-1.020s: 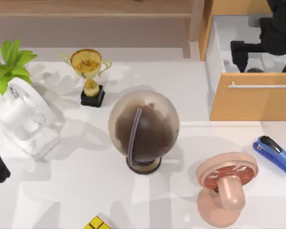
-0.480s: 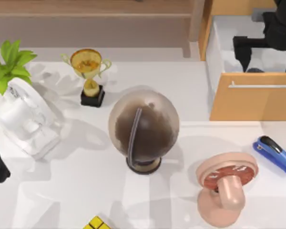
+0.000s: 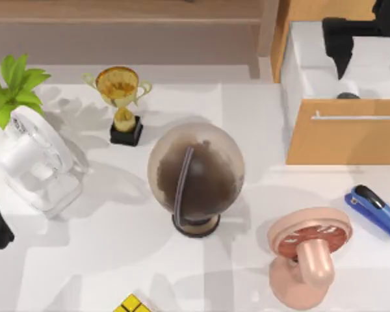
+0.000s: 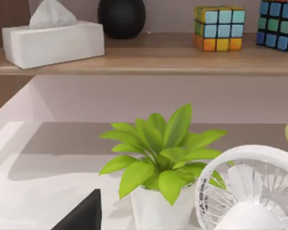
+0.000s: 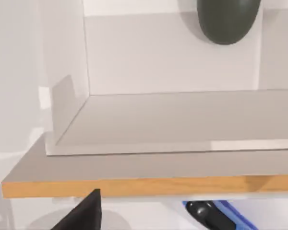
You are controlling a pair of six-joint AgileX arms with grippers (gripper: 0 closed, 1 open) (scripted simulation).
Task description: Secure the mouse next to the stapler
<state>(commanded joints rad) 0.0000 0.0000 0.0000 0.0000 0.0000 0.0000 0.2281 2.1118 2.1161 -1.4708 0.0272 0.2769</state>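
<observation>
Up at the far right corner of the bench, inside the open white drawer [image 3: 299, 71], the mouse [image 3: 348, 95] sits tucked just behind the wooden front panel, a low dark dome that the right wrist view shows more fully [image 5: 228, 20]. The right claw [image 3: 343, 49] hangs over that drawer, dark fingers pointing down toward the mouse but apart from it, gripping nothing; how wide it stands I cannot tell. So the mouse lies just below and a touch nearer the drawer front than the claw, and I judge the coming move a short drop onto it. The stapler [image 3: 375, 209] lies on the bench outside the drawer, near the right edge, long axis running diagonally, beside the pink fan [image 3: 307, 257]. The left arm sits parked at the far left edge, well away, so the right arm is plainly the nearer one.
</observation>
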